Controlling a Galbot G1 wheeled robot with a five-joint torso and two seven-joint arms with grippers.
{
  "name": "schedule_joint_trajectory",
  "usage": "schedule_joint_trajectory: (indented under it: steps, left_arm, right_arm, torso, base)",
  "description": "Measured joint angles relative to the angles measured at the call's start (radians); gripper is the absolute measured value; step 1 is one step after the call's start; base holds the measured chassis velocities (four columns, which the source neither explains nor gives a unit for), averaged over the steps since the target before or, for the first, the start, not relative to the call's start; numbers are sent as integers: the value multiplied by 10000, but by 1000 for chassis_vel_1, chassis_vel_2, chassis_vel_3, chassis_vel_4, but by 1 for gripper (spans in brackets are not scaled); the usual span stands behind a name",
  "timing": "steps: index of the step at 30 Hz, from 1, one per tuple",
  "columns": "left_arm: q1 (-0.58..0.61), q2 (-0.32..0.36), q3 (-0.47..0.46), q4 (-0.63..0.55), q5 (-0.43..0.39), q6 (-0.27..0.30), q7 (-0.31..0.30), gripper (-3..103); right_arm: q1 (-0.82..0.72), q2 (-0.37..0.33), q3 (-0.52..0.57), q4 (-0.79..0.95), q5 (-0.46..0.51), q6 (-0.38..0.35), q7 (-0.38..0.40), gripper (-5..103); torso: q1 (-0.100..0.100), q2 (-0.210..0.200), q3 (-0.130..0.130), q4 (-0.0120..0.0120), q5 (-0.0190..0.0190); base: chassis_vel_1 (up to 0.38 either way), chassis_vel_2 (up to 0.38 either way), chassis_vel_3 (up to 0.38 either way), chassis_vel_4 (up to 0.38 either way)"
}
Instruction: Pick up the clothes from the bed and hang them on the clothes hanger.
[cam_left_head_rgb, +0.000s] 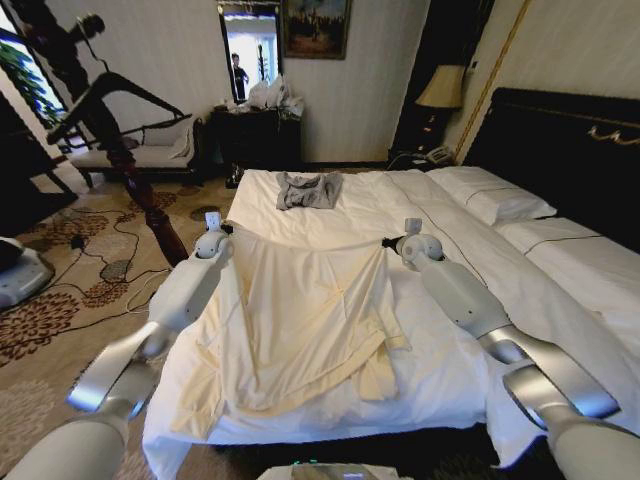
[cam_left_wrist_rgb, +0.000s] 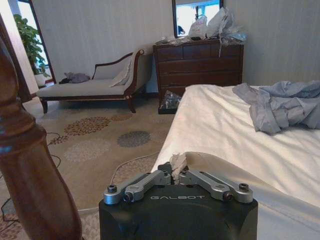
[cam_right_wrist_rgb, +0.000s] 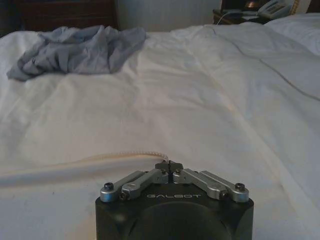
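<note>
- Nearest the head camera, both silver arms reach forward over the near end of the bed (cam_left_head_rgb: 560, 300), the left arm along its left edge and the right arm over its middle.
- Left pincer (cam_left_wrist_rgb: 176, 169) sits at the far left corner of the shirt (cam_left_head_rgb: 300, 320); its fingers are drawn together on a bunched pinch of cream cloth, as the left wrist view shows.
- Right pincer (cam_right_wrist_rgb: 170, 166) sits at the shirt's far right corner, fingers pressed together on the thin cream edge of the fabric, which runs off to one side as a pale raised line across the sheet.
- Between the two pincers the shirt's far edge is stretched fairly straight; the rest of the garment spreads flat toward the near end of the bed, with a sleeve folded along its right side and another trailing down the left edge of the mattress.
- A smaller grey garment (cam_left_head_rgb: 309, 189) lies crumpled farther up the bed, well apart from the shirt.
- White pillows (cam_left_head_rgb: 492, 194) lie at the right, against the dark headboard (cam_left_head_rgb: 560, 140).
- A dark wooden post (cam_left_wrist_rgb: 25, 165) stands on the floor just left of the bed, near the left pincer.
- A dark chest of drawers (cam_left_wrist_rgb: 199, 64) stands against the far wall, with a chaise (cam_left_wrist_rgb: 90, 85) to its left.
</note>
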Motion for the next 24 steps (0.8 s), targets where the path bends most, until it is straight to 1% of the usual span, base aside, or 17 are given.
schedule_joint_trajectory:
  steps: [4,6,9,10,11,12,13,15,16,17,18,19,20,21,22,23,24]
  left_arm:
    - [359,-97,-1,-78,204,-98,-7,2]
    - [533,-253,-29,44,376,-142,-42,2]
    - [684,-284,-28,54,470,-130,-54,2]
    - [827,-151,31,-172,437,87,-78,1]
    - [973,50,120,-479,351,386,-66,7]
    - [973,50,120,-479,351,386,-66,7]
    - [1096,228,205,-751,288,628,-38,7]
    - [1451,598,356,-1397,212,961,33,17]
    - [1561,677,385,-1574,185,1032,49,23]
    - [1561,677,385,-1574,185,1032,49,23]
    - [1708,771,402,-1796,160,1086,56,28]
    - [1791,819,402,-1912,152,1099,56,28]
    - [2009,952,393,-2227,145,1115,56,33]
    - [2131,1043,371,-2415,145,1118,57,39]
    - [2215,1120,354,-2562,140,1118,58,44]
    - [2215,1120,354,-2562,140,1118,58,44]
    - [2384,1291,321,-2886,87,1124,78,49]
  right_arm:
    - [-401,-5,-12,187,-214,74,-13,0]
    - [-651,18,-18,211,-369,121,-18,0]
    - [-886,-31,-67,285,-442,134,-31,0]
    - [-1059,-137,-131,447,-456,134,-68,0]
    - [-1278,-294,-189,741,-487,142,-211,-3]
    - [-1278,-294,-189,741,-487,142,-211,-3]
    - [-1453,-411,-243,999,-560,190,-416,2]
    - [-1779,-652,-377,1569,-780,293,-758,13]
    - [-1867,-705,-399,1747,-812,302,-808,13]
    - [-1867,-705,-399,1747,-812,302,-808,13]
    - [-1948,-747,-414,1908,-825,309,-831,18]
    - [-1980,-765,-416,1977,-826,317,-835,18]
    - [-2017,-814,-416,2126,-807,341,-842,29]
    - [-2034,-861,-416,2220,-765,357,-856,29]
    - [-2049,-899,-416,2292,-728,365,-876,34]
    - [-2049,-899,-416,2292,-728,365,-876,34]
    - [-2096,-997,-416,2462,-645,376,-927,40]
  torso:
    - [-2,2,-1,1,-2]
    - [-2,2,0,-3,-3]
    - [0,0,0,-5,-2]
    - [0,0,0,-4,-1]
    - [0,1,0,-5,-2]
    - [0,1,0,-5,-2]
    - [-1,1,-1,-5,-1]
    - [-3,2,-1,1,-2]
    - [-4,2,-2,2,-3]
    - [-4,2,-2,2,-3]
    - [-4,2,-2,1,-4]
    - [-4,1,-1,1,-4]
    - [-3,2,-1,-1,-4]
    - [-2,1,-1,-2,-4]
    - [-1,1,-1,-4,-4]
    - [-1,1,-1,-4,-4]
    - [-1,1,-1,-3,-3]
  base:
    - [0,0,0,0]
    - [0,0,0,0]
    - [0,0,0,0]
    - [0,0,0,0]
    - [0,0,0,0]
    - [0,0,0,0]
    - [0,0,0,0]
    - [0,0,0,0]
    - [0,0,0,0]
    - [0,0,0,0]
    - [0,0,0,0]
    - [0,0,0,0]
    - [0,0,0,0]
    - [0,0,0,0]
    - [0,0,0,0]
    - [0,0,0,0]
    - [0,0,0,0]
